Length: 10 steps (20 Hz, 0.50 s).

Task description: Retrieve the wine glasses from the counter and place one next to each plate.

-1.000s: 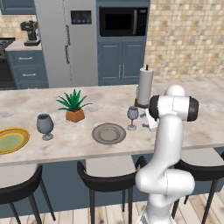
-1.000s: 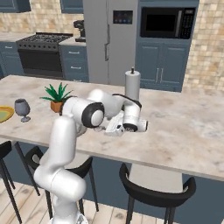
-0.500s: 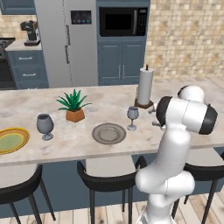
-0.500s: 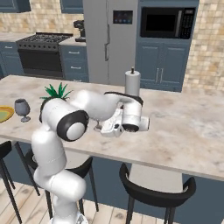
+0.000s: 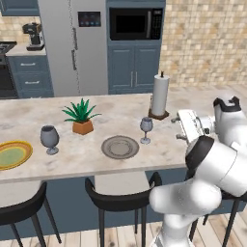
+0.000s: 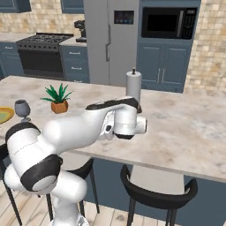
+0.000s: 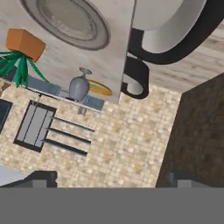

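Note:
The smaller wine glass [image 5: 145, 129] stands upright on the island top, just right of the grey plate [image 5: 120, 146]. The large wine glass [image 5: 49, 139] stands right of the yellow-rimmed plate [image 5: 13, 154], which has a green centre. My gripper [image 5: 179, 126] hovers to the right of the small glass, apart from it. In the hand view, which is rolled over, its dark fingertips [image 7: 41, 178] stand wide apart and open with nothing between them. That view also shows the grey plate [image 7: 72, 19], the large glass [image 7: 79, 87] and the yellow plate [image 7: 98, 89]. My own arm hides the small glass in the right base view.
A potted plant [image 5: 81, 118] and a paper towel roll [image 5: 159, 96] stand on the island behind the plates. Black stools [image 5: 123, 198] line its near edge. The short counter [image 5: 26, 50] with a coffee machine is at the far left, beside the fridge.
The arm has swung right and the hand has drawn back from the small wine glass, which stays standing by the grey plate.

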Tool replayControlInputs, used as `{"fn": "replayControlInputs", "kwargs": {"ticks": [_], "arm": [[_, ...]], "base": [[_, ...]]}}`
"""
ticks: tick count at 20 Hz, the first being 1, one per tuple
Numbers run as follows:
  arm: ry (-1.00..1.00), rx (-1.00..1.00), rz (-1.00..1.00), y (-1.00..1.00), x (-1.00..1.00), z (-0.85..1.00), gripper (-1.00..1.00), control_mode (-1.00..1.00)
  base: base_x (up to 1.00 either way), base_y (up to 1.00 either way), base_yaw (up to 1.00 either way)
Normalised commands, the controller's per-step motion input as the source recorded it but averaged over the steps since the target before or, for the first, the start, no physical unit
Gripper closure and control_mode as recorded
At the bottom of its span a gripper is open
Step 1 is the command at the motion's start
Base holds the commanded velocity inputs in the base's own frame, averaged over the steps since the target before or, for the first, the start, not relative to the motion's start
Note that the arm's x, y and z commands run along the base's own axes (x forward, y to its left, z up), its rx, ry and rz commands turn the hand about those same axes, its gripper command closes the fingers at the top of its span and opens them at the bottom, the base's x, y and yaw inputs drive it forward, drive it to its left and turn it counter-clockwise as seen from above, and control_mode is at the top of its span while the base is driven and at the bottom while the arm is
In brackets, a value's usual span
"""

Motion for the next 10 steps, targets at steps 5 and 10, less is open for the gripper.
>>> {"fn": "replayControlInputs", "kwargs": {"ticks": [5,10], "arm": [[-0.21,0.00,-0.08,0.39,-1.00,0.45,-1.00,-1.00],[-0.24,0.00,-0.07,0.26,-1.00,0.59,-1.00,-1.00]], "base": [[0.00,0.00,0.00],[0.00,0.00,0.00]]}}
